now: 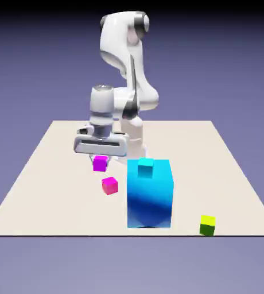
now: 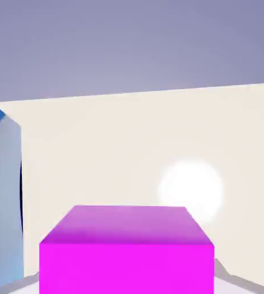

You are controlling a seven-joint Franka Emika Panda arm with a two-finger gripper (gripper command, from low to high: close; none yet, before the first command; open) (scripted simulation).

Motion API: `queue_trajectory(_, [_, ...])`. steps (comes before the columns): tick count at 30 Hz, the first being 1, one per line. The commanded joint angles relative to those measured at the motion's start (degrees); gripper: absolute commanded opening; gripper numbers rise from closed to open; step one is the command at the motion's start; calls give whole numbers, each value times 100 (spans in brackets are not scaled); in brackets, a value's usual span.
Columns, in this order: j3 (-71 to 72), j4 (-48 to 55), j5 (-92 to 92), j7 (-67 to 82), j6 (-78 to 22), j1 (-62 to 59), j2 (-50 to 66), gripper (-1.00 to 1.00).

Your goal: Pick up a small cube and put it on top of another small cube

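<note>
Simulated robot workspace: a white robot arm (image 1: 123, 69) stands near the middle of a pale table (image 1: 54, 195). Behind is a plain blue-violet backdrop (image 1: 226, 69).

Arm (image 1: 120, 49): smooth, glossy, plastic-like. Block (image 1: 149, 198): smooth, with a soft sheen. Purplish cube (image 2: 127, 267): smooth, plastic-like. Pink cube (image 1: 110, 186): smooth-faced. Table (image 2: 100, 149): smooth, faintly glossy, showing a bright round reflection from above.

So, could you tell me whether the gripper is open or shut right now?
Shut on the purplish-magenta cube: the cube sits between the fingers, filling the gap in the hand view.
</note>
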State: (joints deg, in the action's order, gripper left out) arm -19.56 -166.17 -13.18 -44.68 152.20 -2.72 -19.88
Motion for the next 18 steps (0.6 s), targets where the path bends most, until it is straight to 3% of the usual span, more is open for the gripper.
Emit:
queue_trajectory(1, [120,-208,65,-31,-88,-209,-87,-100])
queue_trajectory(5, [512,-787,153,-70,-248,-555,-317,-100])
queue_trajectory(15, [775,-765,844,384,1696,-607,1659,-100])
queue_trajectory(16, [775,-765,844,384,1696,-607,1660,100])
queue_trajectory(18, [748,-767,772,337,1492,-601,1452,100])
